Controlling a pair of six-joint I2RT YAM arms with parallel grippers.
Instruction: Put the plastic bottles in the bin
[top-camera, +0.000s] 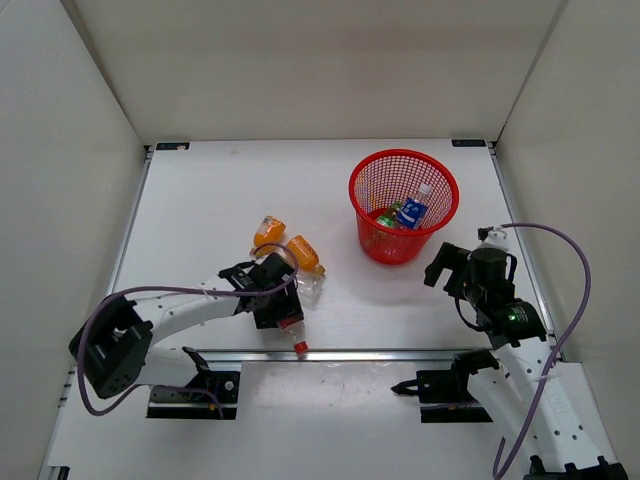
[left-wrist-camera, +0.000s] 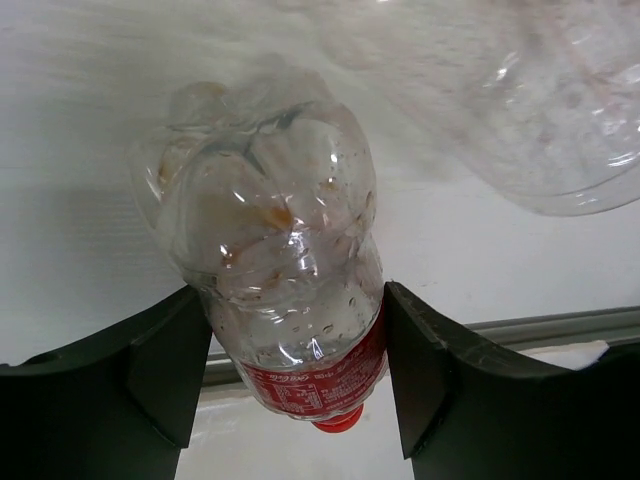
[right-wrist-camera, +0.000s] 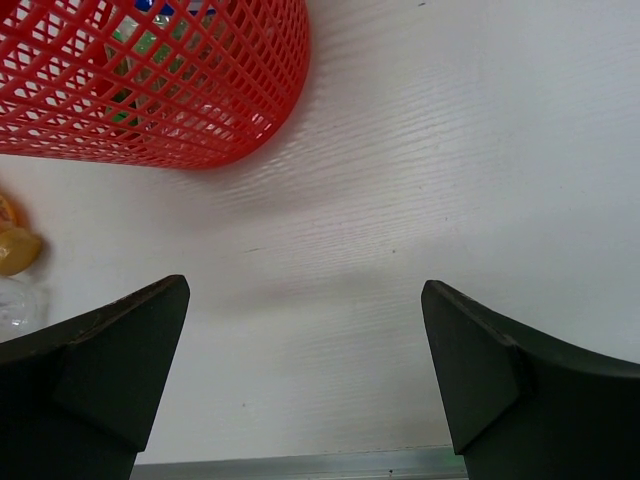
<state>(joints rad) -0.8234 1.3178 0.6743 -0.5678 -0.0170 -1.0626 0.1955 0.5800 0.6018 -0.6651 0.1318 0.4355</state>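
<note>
left hand clamped on the red-labelled bottle, right hand wide beside the bin

left hand sits toward 7 o'clock on the bench in the top view. its two fingers are closed against the sides of the red-labelled bottle. that bottle's red cap points to 6 o'clock, at the metal rail along the near edge.

the left wrist view shows what the top view hides. both dark fingers touch the crumpled clear body just above the label. whether the held bottle rests on the bench or hangs just off it cannot be told from either view.

from above, the plain clear bottle lies just at 1 o'clock of the left hand. the first orange bottle is beyond it and the second orange bottle lies further toward 11 o'clock. the two are close together.

the bin stands upright at 1 o'clock on the bench. only the top view looks down into it, where the blue-labelled bottle and the green bottle lie side by side on the bottom. the right wrist view gives just the mesh wall, with green and a little blue showing through.

right hand is at 4 o'clock of the bin, near it but apart. its jaws are spread wide, with only bench surface between them. at the 9 o'clock edge of the right wrist view a sliver of orange bottle and some clear plastic show.
</note>
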